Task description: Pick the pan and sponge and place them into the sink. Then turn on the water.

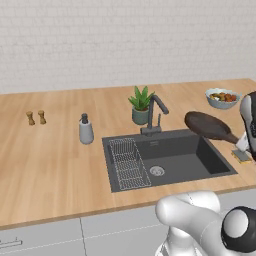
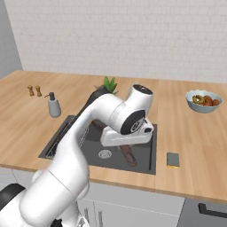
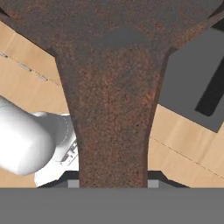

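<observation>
My gripper [image 3: 113,183] is shut on the long handle of the dark brown pan [image 3: 113,109], with a fingertip on each side of it. The pan [image 1: 206,125] hangs tilted in the air over the right rim of the dark grey sink [image 1: 175,147], with its handle running right to my gripper [image 1: 243,144]. The yellow and green sponge [image 1: 242,156] lies flat on the counter just right of the sink, below my hand; it is also visible as the sponge [image 2: 173,159]. No water runs from the dark curved faucet [image 1: 156,111].
A wire rack [image 1: 127,162] fills the sink's left part. A potted plant [image 1: 141,105] stands behind the faucet, a soap dispenser [image 1: 86,129] to the sink's left, two small shakers [image 1: 36,118] further left. A grey bowl of food [image 1: 222,98] sits at the back right.
</observation>
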